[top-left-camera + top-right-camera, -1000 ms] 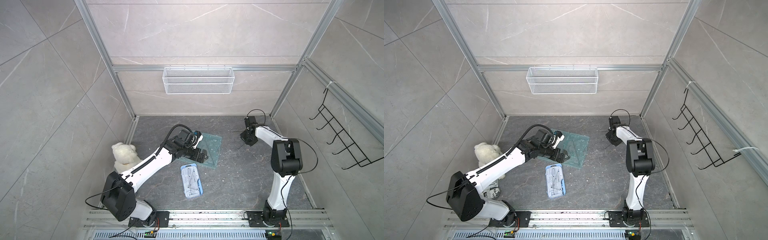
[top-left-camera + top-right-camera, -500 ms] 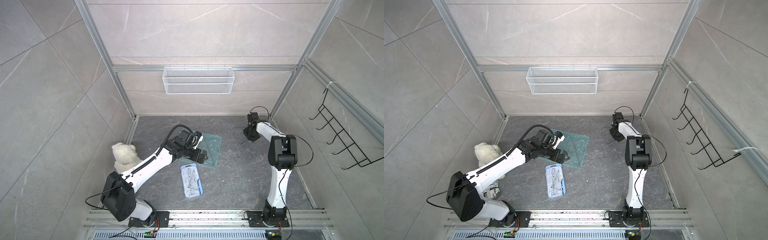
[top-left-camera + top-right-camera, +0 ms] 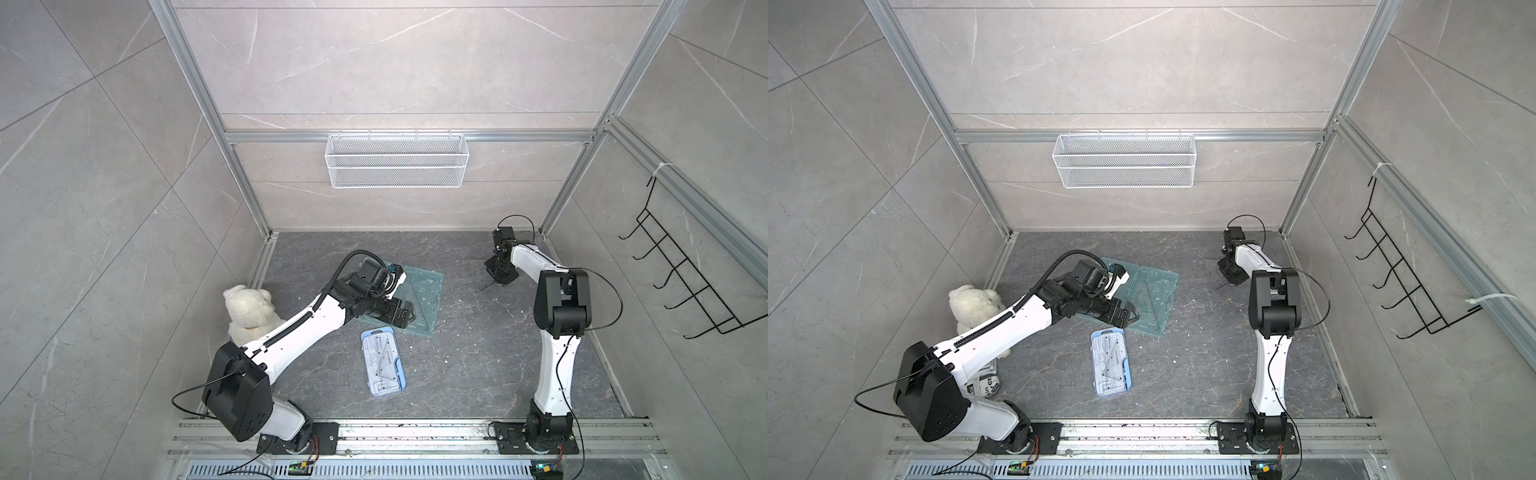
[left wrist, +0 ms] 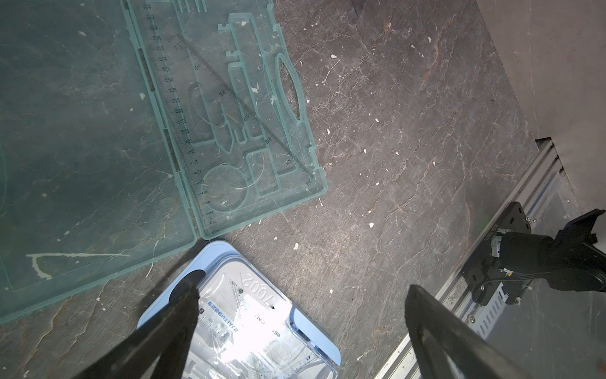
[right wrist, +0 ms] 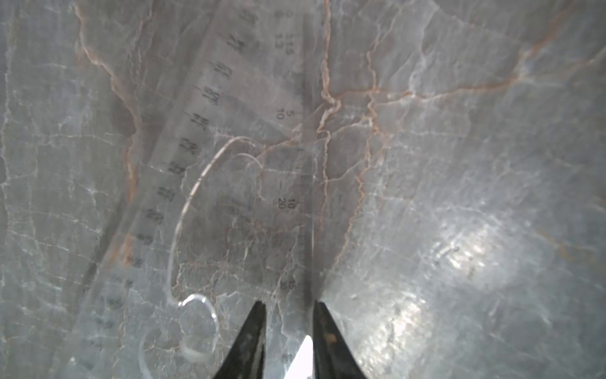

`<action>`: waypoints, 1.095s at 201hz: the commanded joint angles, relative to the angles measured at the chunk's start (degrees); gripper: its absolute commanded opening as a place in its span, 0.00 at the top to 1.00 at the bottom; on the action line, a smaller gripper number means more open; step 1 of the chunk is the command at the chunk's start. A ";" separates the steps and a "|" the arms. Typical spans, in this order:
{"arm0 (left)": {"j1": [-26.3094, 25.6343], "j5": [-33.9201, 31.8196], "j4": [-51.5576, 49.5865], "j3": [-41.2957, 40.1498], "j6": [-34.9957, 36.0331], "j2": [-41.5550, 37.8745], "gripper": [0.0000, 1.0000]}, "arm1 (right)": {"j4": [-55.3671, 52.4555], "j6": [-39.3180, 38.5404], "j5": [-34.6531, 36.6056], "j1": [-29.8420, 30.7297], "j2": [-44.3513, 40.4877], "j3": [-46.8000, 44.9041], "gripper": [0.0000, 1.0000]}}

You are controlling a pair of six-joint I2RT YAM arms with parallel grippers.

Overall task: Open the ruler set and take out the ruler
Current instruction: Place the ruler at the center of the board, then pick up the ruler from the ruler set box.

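Translucent green plastic ruler-set case is seen lying open (lid flat beside tray) at centre of the dark marble floor in both top views. Left gripper is held over it, jaws spread wide. Clear plastic ruler is seen between the narrowly parted jaws of the right gripper, at the floor's upper right. Whether it is clamped cannot be told. Pale-blue closed ruler case is laid just below the green one.
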 commanded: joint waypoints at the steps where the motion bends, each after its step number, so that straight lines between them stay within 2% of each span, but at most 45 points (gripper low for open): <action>1: -0.29 0.54 -0.48 1.13 1.90 0.29 0.00 | -0.35 -0.39 -0.02 0.08 0.71 -0.56 0.65; 46: -0.33 1.62 5.79 -1.79 1.77 -1.64 0.00 | 0.89 -0.39 -0.06 0.04 -1.74 -2.85 0.55; 84: -2.27 -1.91 13.07 -3.17 2.70 -2.83 0.00 | 6.22 -0.99 -0.66 0.17 -10.50 -11.05 0.50; 104: -6.39 -6.44 17.22 -3.11 9.42 -3.33 0.00 | 10.44 -1.90 -0.99 0.25 -16.72 -17.16 0.49; 116: -8.99 -6.91 19.35 -2.43 14.12 -2.29 0.00 | 11.88 -2.84 -0.95 0.30 -20.25 -19.85 0.48; 136: -12.28 -3.65 22.76 -1.46 19.41 0.34 0.00 | 13.34 -5.81 -1.72 1.26 -25.88 -23.64 0.48; 149: -13.62 0.66 26.54 -2.12 21.08 1.40 0.00 | 14.48 -9.17 -3.01 2.87 -29.22 -25.34 0.48; 165: -14.34 5.31 31.96 -4.14 20.91 1.92 0.00 | 13.01 -13.48 -4.33 5.73 -31.58 -25.28 0.48; 188: -14.52 7.75 33.66 -4.18 19.10 2.76 0.00 | 9.05 -18.89 -10.19 9.53 -31.95 -22.52 0.49; 220: -14.03 2.86 33.72 -7.55 16.56 -2.20 0.00 | 1.24 -29.47 -16.76 16.72 -28.67 -14.00 0.51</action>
